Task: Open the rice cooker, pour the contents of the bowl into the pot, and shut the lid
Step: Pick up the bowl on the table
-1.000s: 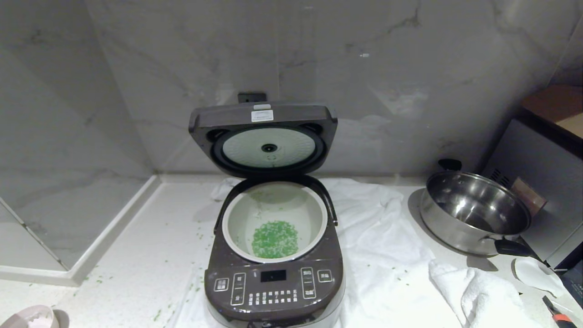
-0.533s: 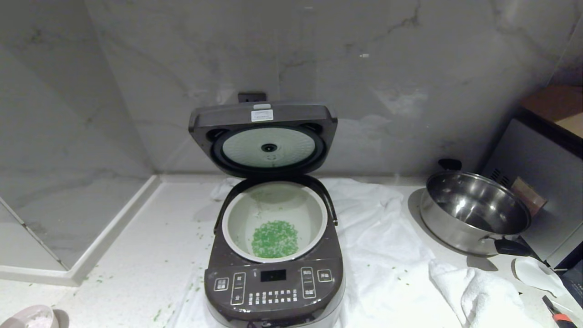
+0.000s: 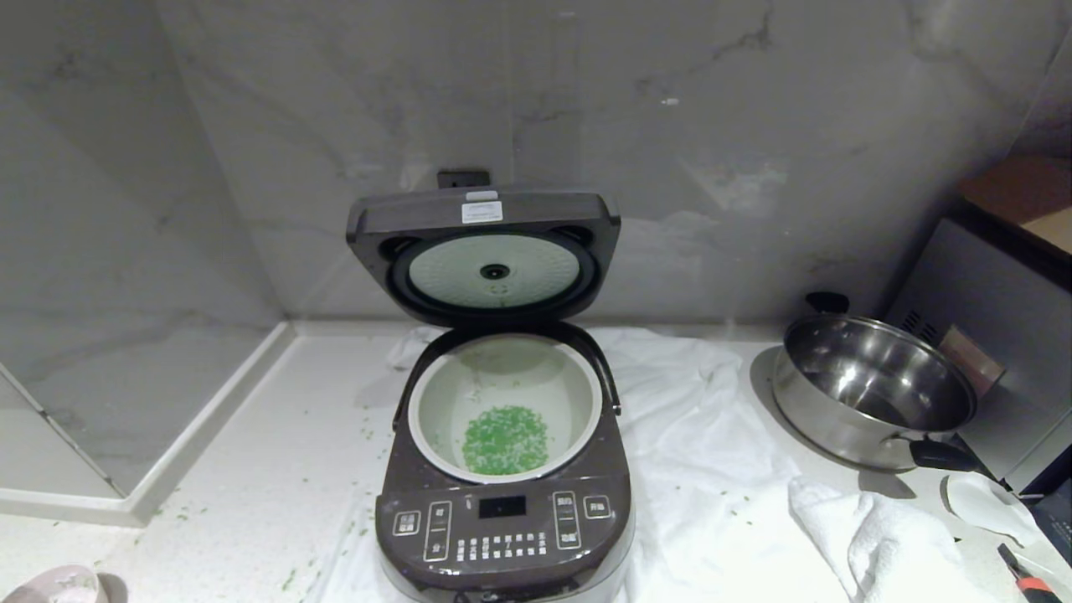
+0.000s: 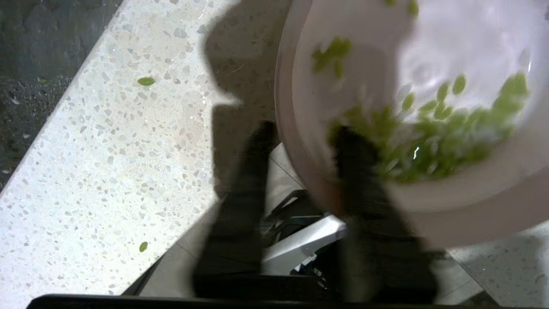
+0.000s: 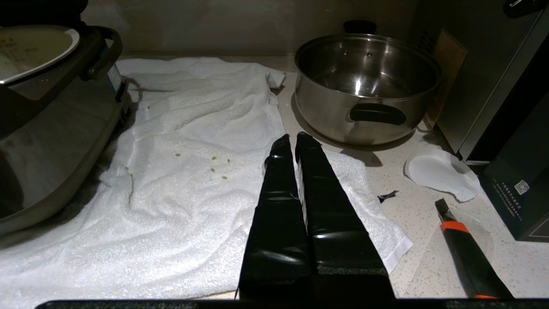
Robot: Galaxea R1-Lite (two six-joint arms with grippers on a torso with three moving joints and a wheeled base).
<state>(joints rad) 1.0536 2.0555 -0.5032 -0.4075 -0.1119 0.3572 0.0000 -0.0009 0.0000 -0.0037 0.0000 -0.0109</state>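
Spills are the big worry right now. Your left pincer (image 4: 300,141) is pinched on the rim of the bowl (image 4: 429,107), one finger outside and one inside, and the bowl sits low at the near left corner of the table (image 4: 107,150), well apart from the rice cooker (image 3: 502,519). Green bits (image 4: 429,141) lie inside the bowl, piled toward the side you hold. If you lift fast or tip the bowl on the way, those bits can slide out onto the table, where a few loose ones already lie. The hold is only on the thin rim, so the bowl could twist or slip out and fall. The lid (image 3: 486,251) stands up and open, and the pot (image 3: 507,368) already has a heap of green bits in its bottom. Aim for the middle of the pot, or bits may land on the white towel (image 3: 712,435) or the buttons. Your right pincer (image 5: 295,141) is pressed shut, holding nothing, resting over the towel near the steel pan (image 5: 364,86).
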